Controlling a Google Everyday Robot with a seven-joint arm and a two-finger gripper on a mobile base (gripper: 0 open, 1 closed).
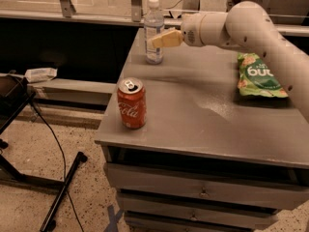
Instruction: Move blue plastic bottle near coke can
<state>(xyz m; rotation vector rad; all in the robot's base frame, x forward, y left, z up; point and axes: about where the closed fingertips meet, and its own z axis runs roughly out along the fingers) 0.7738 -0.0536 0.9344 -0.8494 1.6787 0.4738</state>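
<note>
The blue plastic bottle [153,18], clear with a white cap, stands upright at the far left corner of the grey table [193,115]. The coke can [131,104] stands upright near the table's front left edge, well apart from the bottle. My gripper [158,39], tan-tipped on a white arm reaching in from the right, is at the bottle's mid-height. It overlaps the bottle's right side. The bottle rests on the table.
A green chip bag [258,76] lies at the table's right side. The table has drawers below its front edge. A black stand and cable [63,178] are on the floor to the left. A glass railing runs behind the table.
</note>
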